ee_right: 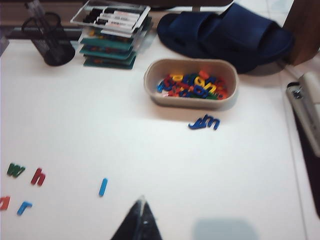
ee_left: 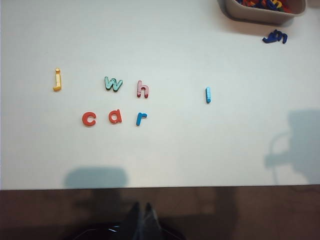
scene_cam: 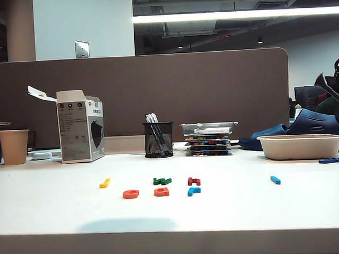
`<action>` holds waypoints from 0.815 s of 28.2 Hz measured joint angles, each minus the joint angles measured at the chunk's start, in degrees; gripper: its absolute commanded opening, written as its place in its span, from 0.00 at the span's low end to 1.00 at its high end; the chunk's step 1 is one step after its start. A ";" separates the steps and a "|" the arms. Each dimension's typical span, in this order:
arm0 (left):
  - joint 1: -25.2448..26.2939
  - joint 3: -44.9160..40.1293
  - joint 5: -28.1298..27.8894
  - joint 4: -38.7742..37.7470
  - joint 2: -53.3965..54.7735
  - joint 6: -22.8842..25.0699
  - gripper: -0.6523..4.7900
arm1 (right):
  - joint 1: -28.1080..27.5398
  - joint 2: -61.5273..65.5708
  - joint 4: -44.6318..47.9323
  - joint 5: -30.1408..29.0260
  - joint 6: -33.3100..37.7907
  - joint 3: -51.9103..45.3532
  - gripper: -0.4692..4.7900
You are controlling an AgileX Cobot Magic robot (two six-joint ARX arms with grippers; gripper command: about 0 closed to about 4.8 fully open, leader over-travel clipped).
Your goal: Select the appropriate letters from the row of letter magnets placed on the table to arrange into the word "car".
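Now, near the front of the white desk (ee_left: 200,150), three small letter magnets sit side by side in a line that reads "car": an orange-red c (ee_left: 89,119), an orange-red a (ee_left: 115,117) and a light-blue r (ee_left: 141,118), close together but not touching. Just behind them lies what is left of the row of letter magnets: a yellow j (ee_left: 57,80) off to the left, a green w (ee_left: 113,83), a dark-red h (ee_left: 143,89) and, well apart to the right, a straight blue l (ee_left: 208,94). Farther right and toward the back, a beige tray (ee_right: 190,100) holds a heap of mixed coloured letters, with a few dark-blue pieces (ee_right: 204,122) lying on the desk just in front of it. Along the back stand a black mesh pen cup (scene_cam: 158,139), a stack of flat cases (scene_cam: 208,139), a grey carton (scene_cam: 79,127) and a paper cup (scene_cam: 14,146). The left gripper (ee_left: 140,210) hangs over the desk's front edge, jaws nearly shut. The right gripper (ee_right: 142,210) hovers above the desk to the right of the letters, its jaws clenched and empty.
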 measured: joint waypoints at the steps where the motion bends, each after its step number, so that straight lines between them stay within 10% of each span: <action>1: 0.07 0.00 0.04 -0.04 0.00 0.57 0.11 | 0.09 -0.57 -0.11 -0.04 0.04 -0.79 0.08; 15: 1.11 -0.02 -8.39 3.89 -0.02 5.29 0.11 | 5.03 -7.41 1.73 -0.07 0.26 -8.66 0.08; 19: 5.27 0.81 -4.74 15.91 -0.81 27.98 0.11 | 5.03 -9.49 3.58 -0.04 1.44 -10.54 0.08; 21: 9.42 3.19 5.88 29.75 -1.29 51.89 0.11 | 4.87 -12.59 6.34 0.28 1.90 -13.07 0.08; 23: 11.96 4.55 10.36 34.71 -1.29 58.21 0.11 | 4.87 -14.32 7.91 0.90 1.95 -14.62 0.08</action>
